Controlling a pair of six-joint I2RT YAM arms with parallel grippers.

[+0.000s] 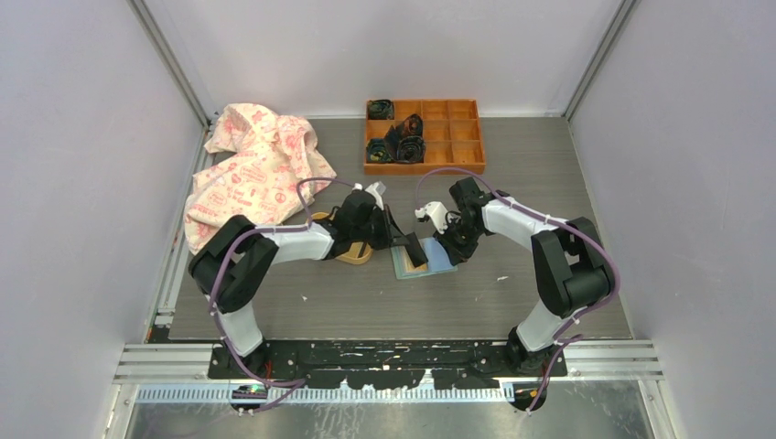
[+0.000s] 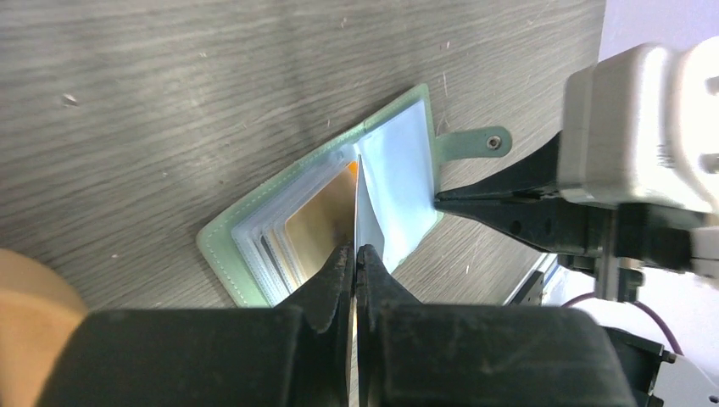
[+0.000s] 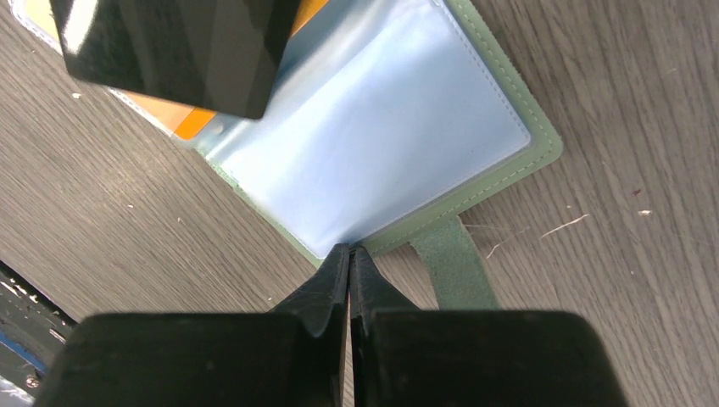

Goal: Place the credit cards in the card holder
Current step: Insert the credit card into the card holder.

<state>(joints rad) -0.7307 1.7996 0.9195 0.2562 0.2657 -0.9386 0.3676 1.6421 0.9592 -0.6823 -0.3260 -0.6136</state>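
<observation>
The mint-green card holder (image 1: 439,261) lies open on the table between both arms, its clear sleeves (image 3: 373,127) facing up. My left gripper (image 2: 356,250) is shut on a thin glossy credit card (image 2: 363,199) held on edge. The card's far end sits at the holder's inner fold. Seen from the right wrist, that card (image 3: 169,51) looks dark. An orange card (image 2: 318,229) sits in a sleeve. My right gripper (image 3: 349,248) is shut, its tips resting on the holder's rim (image 3: 517,161) beside the snap strap (image 3: 449,267).
An orange compartment tray (image 1: 462,151) with dark rolled items stands at the back. A pink patterned cloth (image 1: 256,169) lies at the back left. A yellow-orange dish (image 1: 352,254) sits under my left arm, just left of the holder.
</observation>
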